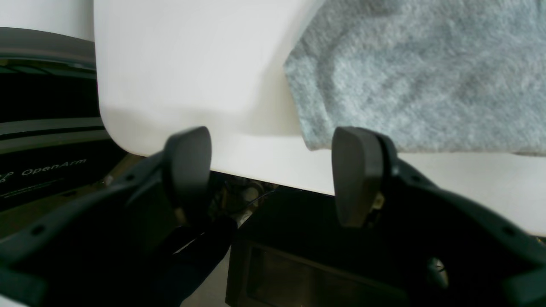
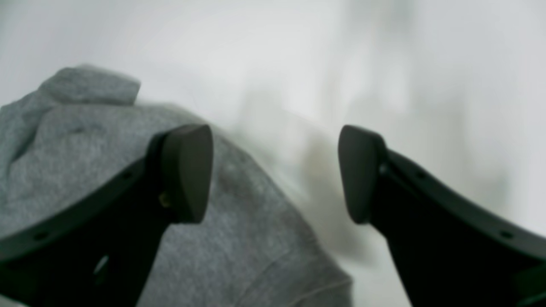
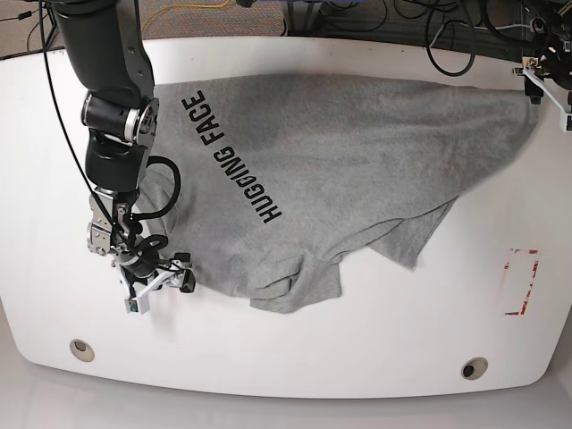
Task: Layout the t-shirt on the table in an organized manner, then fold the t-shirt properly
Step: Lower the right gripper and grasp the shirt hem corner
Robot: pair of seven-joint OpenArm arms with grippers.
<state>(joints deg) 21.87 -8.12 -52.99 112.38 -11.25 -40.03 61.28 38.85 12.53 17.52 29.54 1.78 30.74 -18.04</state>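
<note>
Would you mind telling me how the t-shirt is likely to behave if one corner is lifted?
The t-shirt is probably floppy: it already lies in creases and folded flaps. It will likely drape and drag rather than rise whole. It may slide easily on the smooth table.

Heather-grey t-shirt (image 3: 357, 161) with black lettering; white table (image 3: 268, 357).

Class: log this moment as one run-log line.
phase: layout | t-shirt: spread, wrinkled, unfolded, lettering up | right tool: open, over shirt edge | left tool: open, at table corner
</note>
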